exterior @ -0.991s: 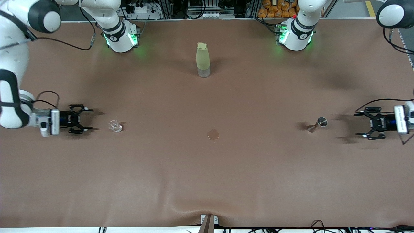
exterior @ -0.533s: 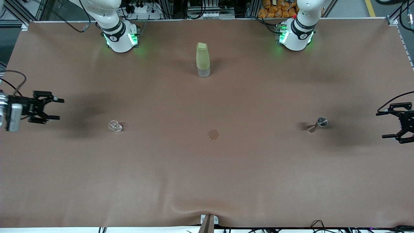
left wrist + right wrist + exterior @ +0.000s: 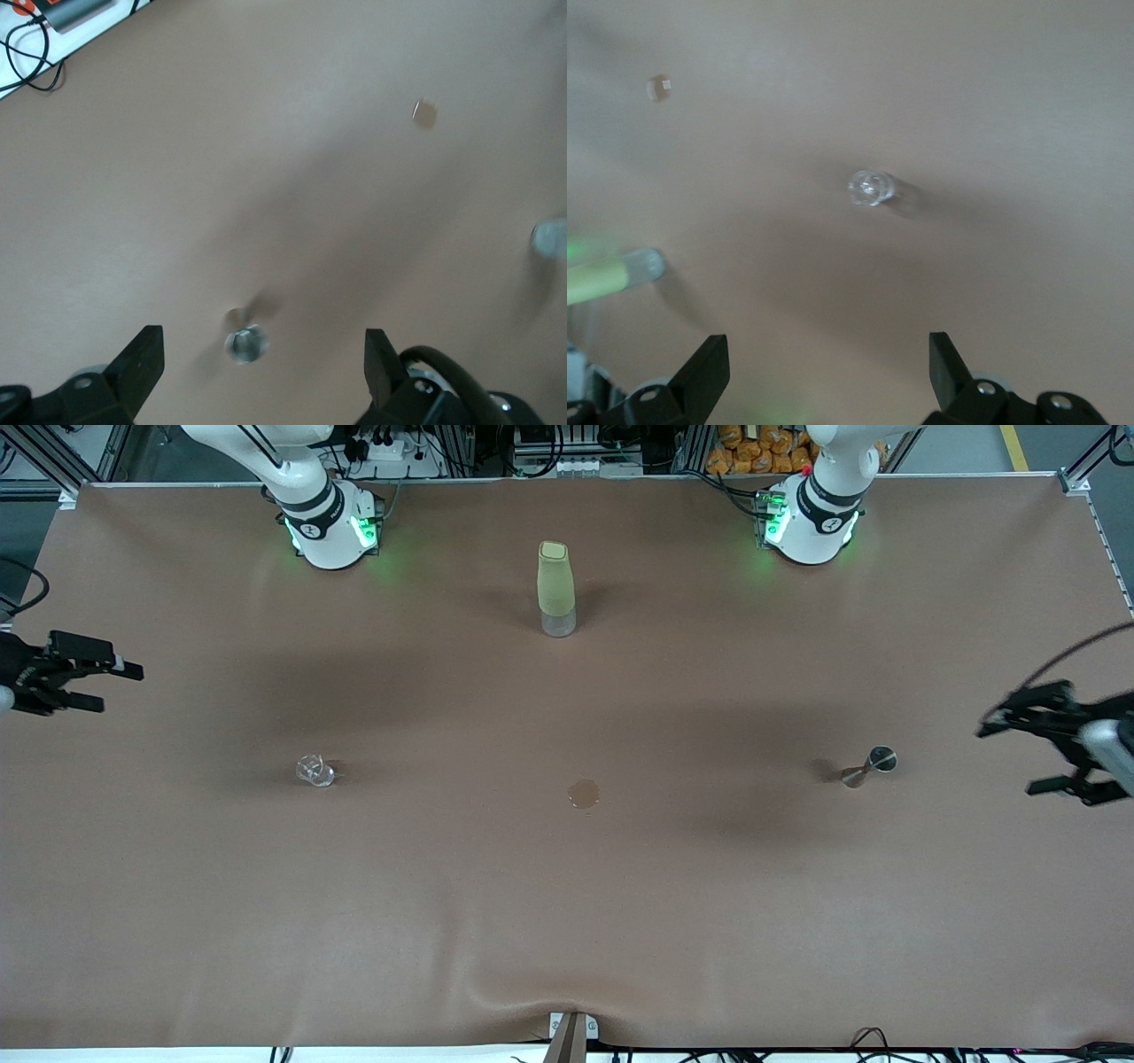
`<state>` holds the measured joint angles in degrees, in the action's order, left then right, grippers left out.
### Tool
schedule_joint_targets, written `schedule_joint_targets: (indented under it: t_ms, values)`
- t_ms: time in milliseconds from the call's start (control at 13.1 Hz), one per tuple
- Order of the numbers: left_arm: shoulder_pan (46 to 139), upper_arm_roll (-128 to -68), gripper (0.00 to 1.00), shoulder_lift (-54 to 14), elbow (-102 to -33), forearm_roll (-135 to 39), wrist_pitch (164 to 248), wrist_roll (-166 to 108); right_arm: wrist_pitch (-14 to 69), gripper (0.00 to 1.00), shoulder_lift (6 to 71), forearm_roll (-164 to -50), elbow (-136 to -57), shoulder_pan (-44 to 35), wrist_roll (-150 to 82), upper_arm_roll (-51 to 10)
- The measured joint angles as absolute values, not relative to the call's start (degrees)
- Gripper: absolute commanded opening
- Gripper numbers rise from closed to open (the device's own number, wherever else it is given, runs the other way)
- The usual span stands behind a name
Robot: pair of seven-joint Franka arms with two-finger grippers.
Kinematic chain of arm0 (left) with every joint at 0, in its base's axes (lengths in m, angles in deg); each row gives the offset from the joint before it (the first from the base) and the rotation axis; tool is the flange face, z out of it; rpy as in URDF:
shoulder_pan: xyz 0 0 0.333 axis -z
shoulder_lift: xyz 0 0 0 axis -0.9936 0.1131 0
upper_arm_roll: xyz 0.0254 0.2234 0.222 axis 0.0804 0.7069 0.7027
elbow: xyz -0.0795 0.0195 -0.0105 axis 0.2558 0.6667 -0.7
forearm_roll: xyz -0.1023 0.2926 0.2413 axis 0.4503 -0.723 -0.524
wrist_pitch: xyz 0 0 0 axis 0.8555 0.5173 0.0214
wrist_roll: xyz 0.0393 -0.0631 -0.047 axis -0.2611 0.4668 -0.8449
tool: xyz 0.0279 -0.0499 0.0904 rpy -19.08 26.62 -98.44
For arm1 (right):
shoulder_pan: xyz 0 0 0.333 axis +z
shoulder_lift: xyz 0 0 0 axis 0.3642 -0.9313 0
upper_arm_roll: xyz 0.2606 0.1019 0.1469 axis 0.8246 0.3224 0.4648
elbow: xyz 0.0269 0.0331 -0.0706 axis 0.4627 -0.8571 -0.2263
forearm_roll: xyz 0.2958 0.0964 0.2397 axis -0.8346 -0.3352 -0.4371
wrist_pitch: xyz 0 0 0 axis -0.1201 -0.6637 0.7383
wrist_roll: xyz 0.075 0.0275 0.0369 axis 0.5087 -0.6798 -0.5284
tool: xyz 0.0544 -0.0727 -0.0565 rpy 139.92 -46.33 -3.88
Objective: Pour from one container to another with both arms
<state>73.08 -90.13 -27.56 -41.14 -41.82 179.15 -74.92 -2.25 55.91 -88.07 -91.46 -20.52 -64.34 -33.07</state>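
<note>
Both tools gape wide and hold nothing — the right tool (image 3: 84, 682) at nine o'clock over the bench (image 3: 567, 921) edge, the left tool (image 3: 1032, 753) at three. Clear glass (image 3: 315, 771) sits at eight o'clock, metal jigger (image 3: 868, 766) at four, green bottle (image 3: 555, 589) at twelve.

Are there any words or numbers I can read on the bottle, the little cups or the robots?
No text can be read anywhere.
Tall green bottle: no label shows.
Clear glass and metal measuring cup: no markings visible.
Right arm's base and left arm's base: each bears a small dark mark, too small to read.
</note>
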Motion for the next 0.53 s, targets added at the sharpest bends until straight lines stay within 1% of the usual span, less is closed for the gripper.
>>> schedule_joint_targets:
  t_ms: [229, 457, 533]
  values:
    - [80.3, -91.6, 1.0, -30.7, -41.8, -45.6, 179.1, -55.9, -4.3, 1.0, 57.4, -80.1, -86.3, -21.3, -54.4, -26.6]
    - [86.4, -91.7, 1.0, -30.7, -42.5, -52.3, 179.3, -44.5, -8.2, 1.0, 57.5, -75.8, -82.2, -23.5, -42.8, -20.2]
    - [87.6, -91.2, 1.0, -31.0, -42.5, -53.6, 179.5, -43.0, -8.8, 1.0, 57.5, -75.3, -81.7, -23.8, -39.8, -19.1]
